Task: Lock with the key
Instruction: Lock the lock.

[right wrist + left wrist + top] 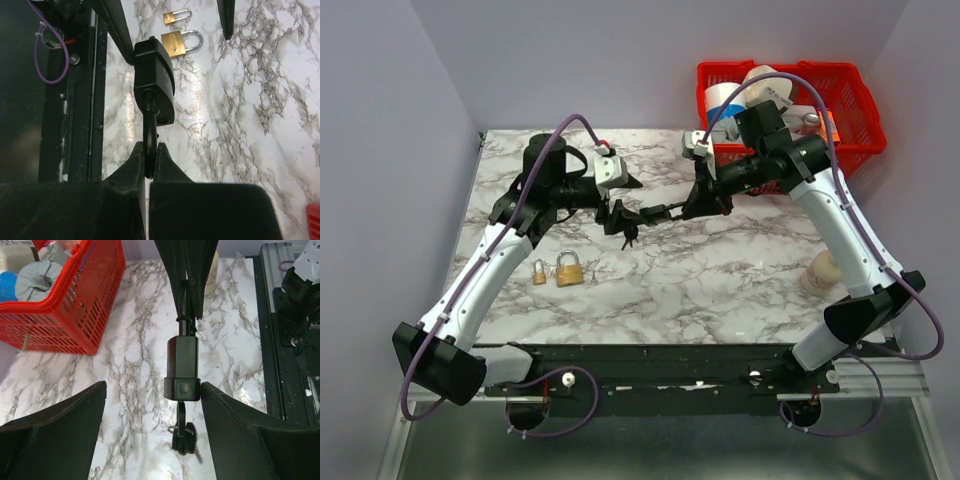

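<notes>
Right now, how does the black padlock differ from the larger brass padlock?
The black padlock is held above the table, its shackle pinched in the right pincer; the larger brass padlock lies flat on the table. The black padlock has a dark shackle; the brass padlock's is bright metal. Keys hang from the black padlock; none shows at the brass padlock. Both are padlocks.

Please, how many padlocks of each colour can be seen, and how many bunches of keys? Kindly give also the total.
Brass padlocks: 2
Black padlock: 1
Key bunch: 1
Total: 4
</notes>
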Controlling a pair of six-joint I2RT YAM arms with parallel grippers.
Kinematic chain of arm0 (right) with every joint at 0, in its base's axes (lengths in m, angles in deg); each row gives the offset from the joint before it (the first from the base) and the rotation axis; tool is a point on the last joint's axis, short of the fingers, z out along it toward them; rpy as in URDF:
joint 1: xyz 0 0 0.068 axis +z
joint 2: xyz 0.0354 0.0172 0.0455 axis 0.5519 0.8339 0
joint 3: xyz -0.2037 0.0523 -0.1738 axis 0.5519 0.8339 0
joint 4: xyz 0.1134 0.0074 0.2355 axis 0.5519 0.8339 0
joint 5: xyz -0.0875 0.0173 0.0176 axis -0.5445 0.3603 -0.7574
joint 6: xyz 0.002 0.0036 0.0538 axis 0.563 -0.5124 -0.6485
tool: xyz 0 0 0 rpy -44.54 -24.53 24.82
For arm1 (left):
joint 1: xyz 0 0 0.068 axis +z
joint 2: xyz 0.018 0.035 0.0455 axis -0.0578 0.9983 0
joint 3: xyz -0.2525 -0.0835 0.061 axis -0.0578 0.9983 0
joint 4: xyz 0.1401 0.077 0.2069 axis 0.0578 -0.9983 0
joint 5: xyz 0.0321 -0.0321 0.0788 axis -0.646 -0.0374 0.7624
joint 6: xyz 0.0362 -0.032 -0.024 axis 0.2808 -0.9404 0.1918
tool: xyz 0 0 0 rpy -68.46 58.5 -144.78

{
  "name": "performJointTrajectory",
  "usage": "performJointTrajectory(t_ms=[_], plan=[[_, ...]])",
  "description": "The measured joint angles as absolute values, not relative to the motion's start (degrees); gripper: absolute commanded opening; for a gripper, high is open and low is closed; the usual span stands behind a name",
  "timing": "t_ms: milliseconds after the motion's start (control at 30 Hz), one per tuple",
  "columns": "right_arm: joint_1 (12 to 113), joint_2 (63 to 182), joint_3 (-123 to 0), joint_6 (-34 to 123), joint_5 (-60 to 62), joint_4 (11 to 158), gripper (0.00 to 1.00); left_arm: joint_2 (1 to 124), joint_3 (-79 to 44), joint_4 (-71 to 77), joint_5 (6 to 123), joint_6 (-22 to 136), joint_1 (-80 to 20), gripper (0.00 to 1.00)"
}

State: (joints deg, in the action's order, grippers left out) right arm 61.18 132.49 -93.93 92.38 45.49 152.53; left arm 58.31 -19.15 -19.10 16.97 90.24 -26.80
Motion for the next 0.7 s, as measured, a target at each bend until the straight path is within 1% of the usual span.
performJointTrajectory(t_ms=[200, 267, 300, 333, 500, 533, 600, 633, 700], plan=[[63.2, 135.3, -98.5, 95.9, 43.2, 156.7, 0.01, 60.7, -22.3, -24.5, 16.2, 93.3, -28.6, 0.71], [63.8, 136.5, -100.3, 96.6, 42.7, 158.0, 0.01, 61.4, -23.5, -26.9, 16.1, 95.1, -29.4, 0.64], [64.0, 137.0, -101.1, 96.9, 42.4, 158.6, 0.01, 61.6, -23.9, -27.8, 16.1, 95.8, -29.7, 0.6], [64.2, 137.5, -101.8, 97.1, 42.2, 159.1, 0.01, 61.6, -24.0, -28.6, 16.1, 96.4, -30.1, 0.53], [65.0, 139.0, -104.1, 97.8, 41.1, 160.9, 0.01, 61.8, -24.1, -31.2, 17.3, 98.3, -32.5, 0.38], [65.2, 139.0, -104.2, 97.8, 40.9, 161.3, 0.01, 61.8, -24.1, -31.4, 17.6, 98.5, -32.7, 0.31], [65.4, 139.0, -104.2, 97.8, 40.5, 161.8, 0.01, 61.8, -24.1, -31.8, 18.2, 98.5, -33.0, 0.22], [65.4, 139.0, -104.2, 97.8, 40.3, 161.9, 0.01, 61.8, -24.0, -31.8, 18.7, 98.3, -33.0, 0.13], [65.5, 139.0, -104.3, 97.8, 39.7, 161.9, 0.01, 61.9, -24.0, -31.8, 19.2, 97.8, -33.0, 0.04]])
